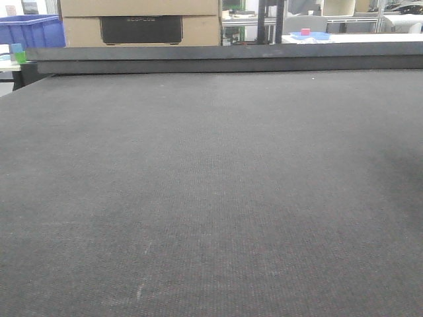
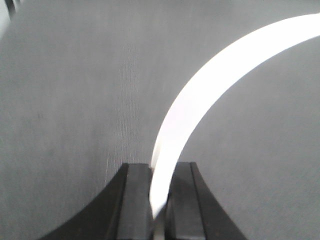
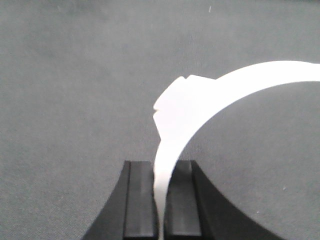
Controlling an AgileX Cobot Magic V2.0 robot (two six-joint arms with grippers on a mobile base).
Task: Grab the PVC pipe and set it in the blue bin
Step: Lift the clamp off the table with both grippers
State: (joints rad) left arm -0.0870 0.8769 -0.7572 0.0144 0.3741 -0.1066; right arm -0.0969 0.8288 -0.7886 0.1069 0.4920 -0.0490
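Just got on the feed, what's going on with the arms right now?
The left gripper is shut on the end of a white curved PVC pipe, which arcs up and to the right over the gray mat. The right gripper is clamped the same way on a white arc with a notched wider section; I cannot tell whether it is the same piece. The front view shows neither arm, but does show a blue bin far back on the left.

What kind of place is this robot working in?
Probably a workshop or lab storeroom: stacked cardboard boxes, a blue crate and metal racks stand behind the dark felt-covered table.
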